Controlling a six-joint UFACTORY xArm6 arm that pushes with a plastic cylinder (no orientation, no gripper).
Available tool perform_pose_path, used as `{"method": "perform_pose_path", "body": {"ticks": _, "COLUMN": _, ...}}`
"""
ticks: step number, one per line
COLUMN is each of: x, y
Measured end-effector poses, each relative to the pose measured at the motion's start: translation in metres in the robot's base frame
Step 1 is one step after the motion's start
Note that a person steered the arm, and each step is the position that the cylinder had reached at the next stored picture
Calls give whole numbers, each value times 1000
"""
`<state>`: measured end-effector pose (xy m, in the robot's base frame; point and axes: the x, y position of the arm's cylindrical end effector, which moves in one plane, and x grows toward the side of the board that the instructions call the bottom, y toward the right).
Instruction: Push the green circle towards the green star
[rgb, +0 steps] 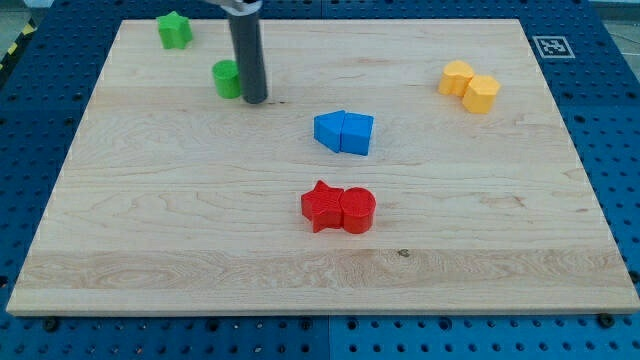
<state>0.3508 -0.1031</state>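
your green circle (226, 78) sits in the upper left of the frame, on the wooden board (200, 230), with the green star (174, 30) further up and to the left, apart from it. my tip (255, 99) rests just right of the circle, touching or nearly so; the rod hides that edge, so you can't be sure. there are no fingers to open or close, only a bare rod. the circle looks light, rigid and smooth, so it probably slides easily and may roll off the tip. push on its lower right side, through its centre, towards the star.
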Motion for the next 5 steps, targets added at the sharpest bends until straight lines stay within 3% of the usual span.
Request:
{"method": "perform_pose_path", "body": {"ticks": 1, "x": -2, "y": -45}}
{"method": "perform_pose_path", "body": {"ticks": 2, "x": 7, "y": -18}}
{"method": "perform_pose_path", "body": {"ticks": 3, "x": 43, "y": 21}}
{"method": "perform_pose_path", "body": {"ticks": 5, "x": -3, "y": 9}}
